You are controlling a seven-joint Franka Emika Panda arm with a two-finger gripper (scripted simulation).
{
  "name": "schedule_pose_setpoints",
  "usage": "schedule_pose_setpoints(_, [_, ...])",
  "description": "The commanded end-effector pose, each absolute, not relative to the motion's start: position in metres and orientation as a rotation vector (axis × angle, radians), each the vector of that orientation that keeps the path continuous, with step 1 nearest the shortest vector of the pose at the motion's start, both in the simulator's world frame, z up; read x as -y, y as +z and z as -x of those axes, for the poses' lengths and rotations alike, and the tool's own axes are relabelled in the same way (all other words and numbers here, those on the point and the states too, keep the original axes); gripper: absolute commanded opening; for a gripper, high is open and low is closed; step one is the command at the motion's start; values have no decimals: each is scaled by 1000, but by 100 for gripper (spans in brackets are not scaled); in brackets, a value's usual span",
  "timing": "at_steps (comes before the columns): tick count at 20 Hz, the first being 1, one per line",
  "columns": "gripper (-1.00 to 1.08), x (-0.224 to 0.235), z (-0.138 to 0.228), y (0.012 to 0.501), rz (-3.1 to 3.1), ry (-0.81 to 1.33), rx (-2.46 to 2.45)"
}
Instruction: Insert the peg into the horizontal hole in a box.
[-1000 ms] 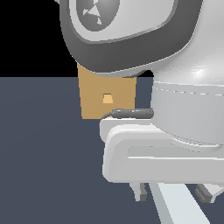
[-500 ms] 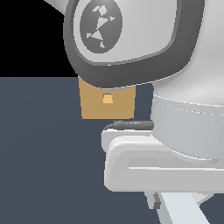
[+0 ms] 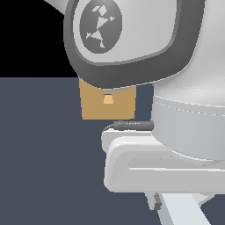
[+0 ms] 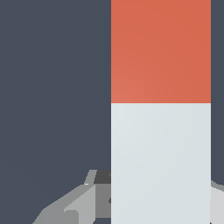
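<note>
The tan box (image 3: 94, 107) stands at the back in the exterior view, its top hidden behind my arm. Its small lighter square hole (image 3: 108, 99) faces the camera. The peg lies far from it, under my hand; only its pale part (image 3: 182, 213) shows at the lower edge. In the wrist view the peg fills most of the frame's right half, red-orange end (image 4: 160, 50) away from the fingers and pale part (image 4: 160, 153) between them. My gripper (image 4: 160, 194) is shut on the peg's pale part, with a finger (image 4: 98, 192) against each side. One finger (image 3: 154, 202) shows in the exterior view.
The dark grey-blue floor (image 3: 44, 167) spreads around the box and the arm. My arm's big white and grey links (image 3: 132, 39) take up most of the exterior view and hide what lies behind them.
The hand has dropped lower over the peg and the fingers have come in against its sides. The arm's upper link now covers more of the box's top.
</note>
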State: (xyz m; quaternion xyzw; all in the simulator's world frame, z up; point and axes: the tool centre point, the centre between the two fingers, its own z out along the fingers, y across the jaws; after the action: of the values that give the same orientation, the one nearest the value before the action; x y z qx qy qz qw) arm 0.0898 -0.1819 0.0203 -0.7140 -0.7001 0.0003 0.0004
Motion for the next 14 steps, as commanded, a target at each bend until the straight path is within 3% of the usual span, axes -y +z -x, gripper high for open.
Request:
schedule_pose_setpoints(1, [-100, 180, -89, 21, 2241, 0, 2200])
schedule_pose_setpoints(14, [-100, 139, -68, 37, 2226, 0, 2216])
